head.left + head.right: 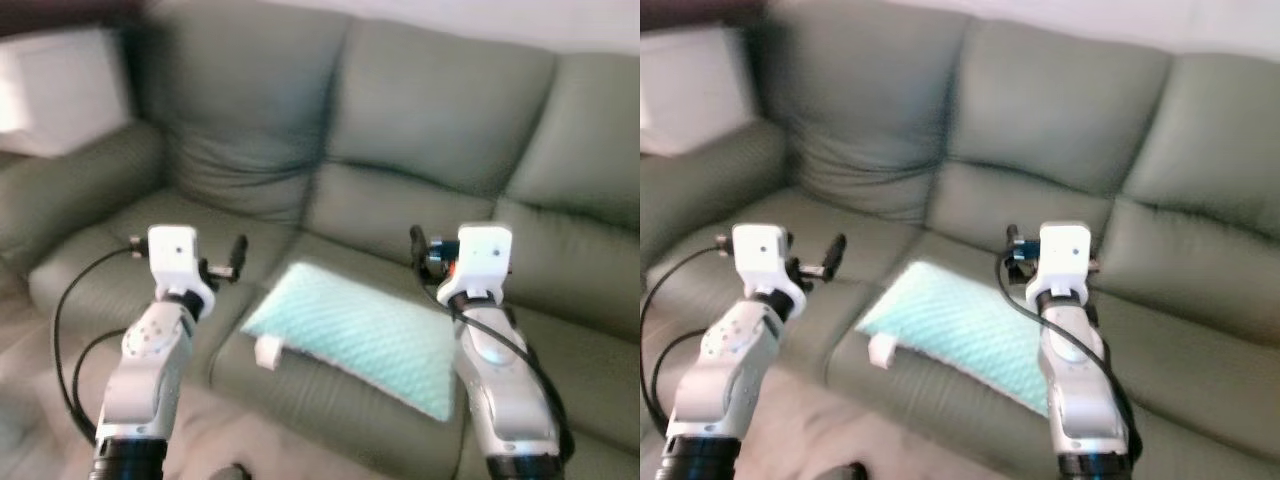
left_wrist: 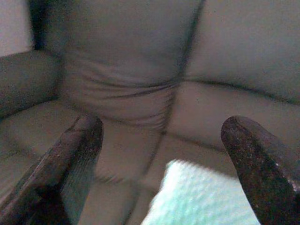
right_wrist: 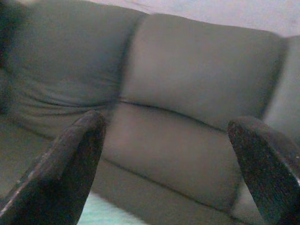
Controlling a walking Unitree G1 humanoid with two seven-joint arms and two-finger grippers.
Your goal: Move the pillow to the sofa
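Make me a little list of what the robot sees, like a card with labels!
pillow: light teal pillow lying flat on the sofa seat, with a small white tag at its front corner
sofa: grey-green sofa with puffy back cushions
left gripper: left gripper open, raised above the seat, to the left of the pillow, holding nothing
right gripper: right gripper open, raised above the pillow's right end, holding nothing
task state: pillow is on the sofa, neither gripper touches it
picture quality: a bit blurry

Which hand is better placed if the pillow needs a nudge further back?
Probably either: the open left hand and open right hand flank the light turquoise quilted pillow lying on the grey-green leather sofa.
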